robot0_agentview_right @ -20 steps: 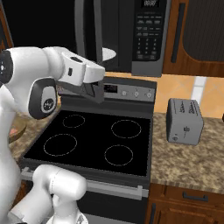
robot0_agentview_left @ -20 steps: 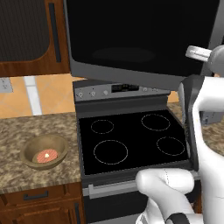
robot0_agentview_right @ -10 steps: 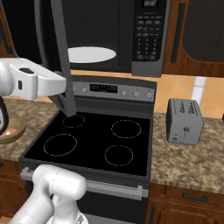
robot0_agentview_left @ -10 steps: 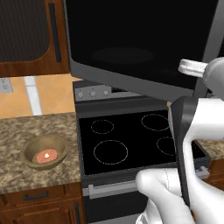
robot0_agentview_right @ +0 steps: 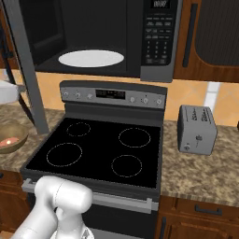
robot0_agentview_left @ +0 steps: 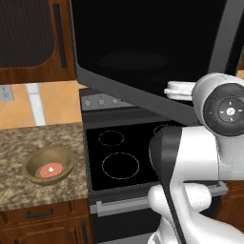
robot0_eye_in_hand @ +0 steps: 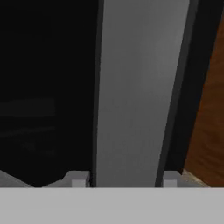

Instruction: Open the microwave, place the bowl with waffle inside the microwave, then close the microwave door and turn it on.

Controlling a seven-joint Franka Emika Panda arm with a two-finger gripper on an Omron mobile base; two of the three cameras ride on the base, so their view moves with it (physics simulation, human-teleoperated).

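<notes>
Holding the waffle [robot0_agentview_left: 50, 169], the bowl [robot0_agentview_left: 49, 164] sits on the bench [robot0_agentview_left: 28, 143] left of the stove [robot0_agentview_right: 100, 151]. Microwave [robot0_agentview_right: 112, 37] open, plate [robot0_agentview_right: 91, 58] inside. End effector [robot0_eye_in_hand: 122, 179] fingers straddle the door [robot0_eye_in_hand: 135, 87] edge; closure unclear.

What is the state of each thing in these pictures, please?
microwave door: swung wide open.
microwave: open, white plate inside, no bowl in it.
bowl: upright on the counter left of the stove, waffle in it.
toaster: upright on the right counter, slots empty.
stove: nothing on its burners.
gripper: fingers either side of the door's grey edge.
</notes>
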